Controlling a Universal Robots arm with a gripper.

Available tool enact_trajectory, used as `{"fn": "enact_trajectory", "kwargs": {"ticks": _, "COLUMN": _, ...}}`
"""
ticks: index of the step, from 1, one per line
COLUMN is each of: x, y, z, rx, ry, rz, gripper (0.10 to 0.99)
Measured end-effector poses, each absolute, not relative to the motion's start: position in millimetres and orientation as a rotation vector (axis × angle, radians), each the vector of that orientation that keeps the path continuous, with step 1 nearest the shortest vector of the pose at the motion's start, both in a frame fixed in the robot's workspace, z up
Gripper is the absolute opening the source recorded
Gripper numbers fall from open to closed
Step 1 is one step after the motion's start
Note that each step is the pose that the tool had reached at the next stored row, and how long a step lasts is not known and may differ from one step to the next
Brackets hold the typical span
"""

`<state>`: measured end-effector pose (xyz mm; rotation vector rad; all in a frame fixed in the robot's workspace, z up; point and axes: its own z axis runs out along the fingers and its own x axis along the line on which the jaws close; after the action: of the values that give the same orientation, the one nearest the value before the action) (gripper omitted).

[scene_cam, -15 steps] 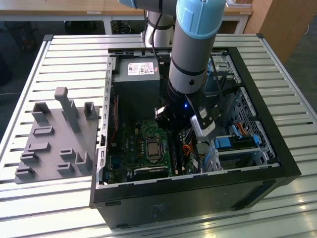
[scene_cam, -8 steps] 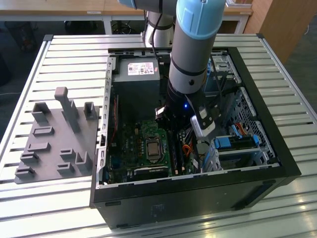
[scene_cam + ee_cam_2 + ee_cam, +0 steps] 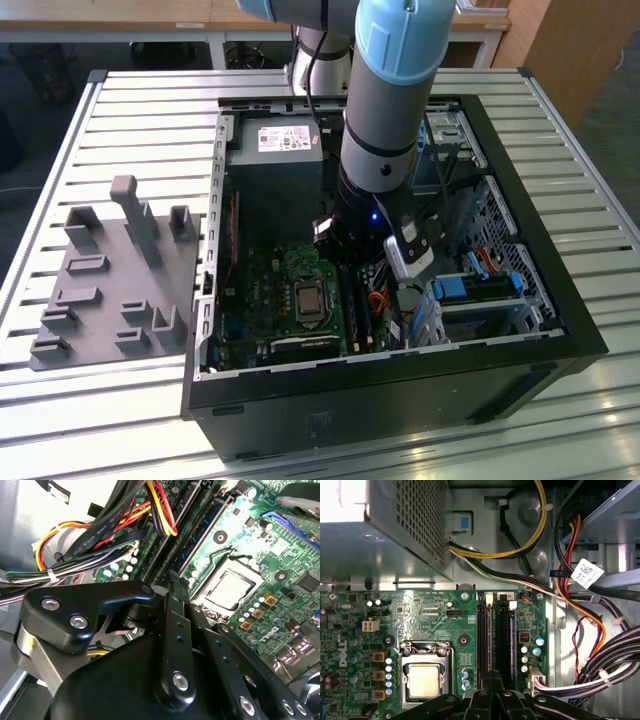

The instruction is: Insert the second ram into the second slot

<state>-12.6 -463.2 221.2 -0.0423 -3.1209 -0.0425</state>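
My gripper [image 3: 347, 268] is low inside the open computer case [image 3: 540, 250], over the memory slots [image 3: 352, 315] beside the processor socket [image 3: 300, 300]. In both wrist views the fingers [image 3: 492, 682] are drawn together at the near end of the slots. The second ram [image 3: 505, 635], a thin green stick seen edge-on, runs straight out from the fingertips [image 3: 173, 582] along one slot, lying low in it [image 3: 202, 532]. The neighbouring slot [image 3: 485, 635] holds a darker strip between its white end latches.
Bundled black, red and yellow cables [image 3: 100, 535] crowd one side of the gripper. The power supply [image 3: 275, 150] fills the case's far end, with blue drive-bay latches [image 3: 460, 290] at the exterior view's right. A grey fixture block [image 3: 120, 280] sits on the slatted table left of the case.
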Motion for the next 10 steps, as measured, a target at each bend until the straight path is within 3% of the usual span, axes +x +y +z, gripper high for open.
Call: {"fn": "enact_trajectory", "kwargs": {"ticks": 10, "x": -12.6, "y": -463.1, "z": 217.5, "rx": -0.042, "ry": -3.121, "rz": -0.043, "gripper": 0.106}}
